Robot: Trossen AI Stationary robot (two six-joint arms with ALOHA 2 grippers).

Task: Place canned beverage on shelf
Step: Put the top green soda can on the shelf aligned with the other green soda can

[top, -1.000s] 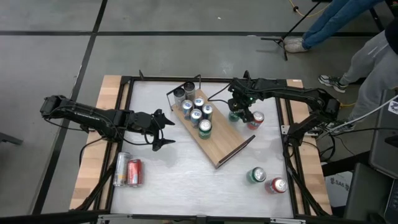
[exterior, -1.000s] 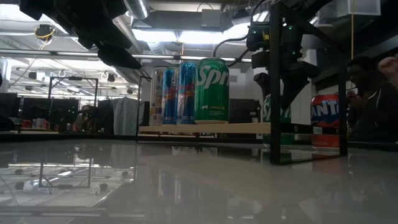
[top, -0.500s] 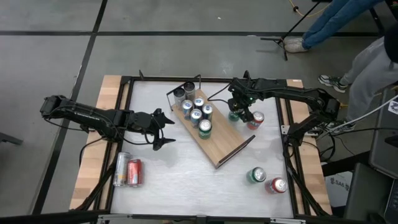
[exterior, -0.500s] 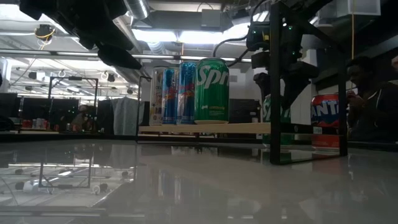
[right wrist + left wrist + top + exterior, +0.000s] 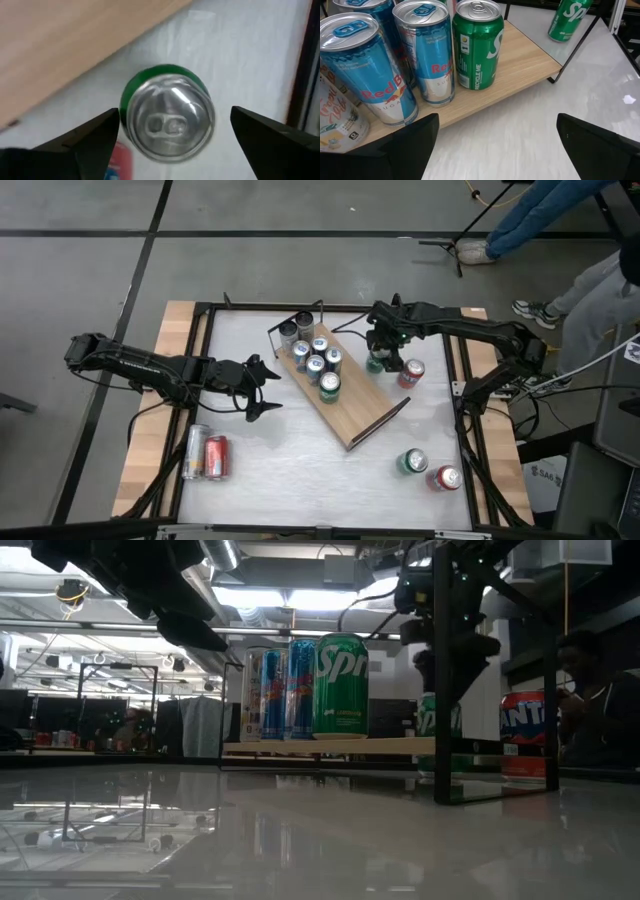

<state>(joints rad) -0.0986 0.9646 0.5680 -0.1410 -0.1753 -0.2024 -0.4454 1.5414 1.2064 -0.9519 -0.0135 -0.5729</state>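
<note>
The left claw [image 5: 262, 388] waits spread wide at nine o'clock of the shelf [image 5: 345, 395], which lies diagonally mid-desk [image 5: 300, 470] carrying upright cans. At the shelf's two o'clock, the right claw [image 5: 385, 358] hangs released over an upright green can [image 5: 167, 117], fingers either side, not gripping.

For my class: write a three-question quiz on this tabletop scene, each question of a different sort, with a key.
1. True or false: the right pincer is clamped on the green can below it.
2. Multiple choice: where do the silver can and red can near the left arm lie? A) on the shelf B) on the white table C) in the left pincer
3. Fill in: the can on the shelf nearest its bare end is ____.

Key: 1 false, it is open above the can; 2 B; 3 green.
</note>
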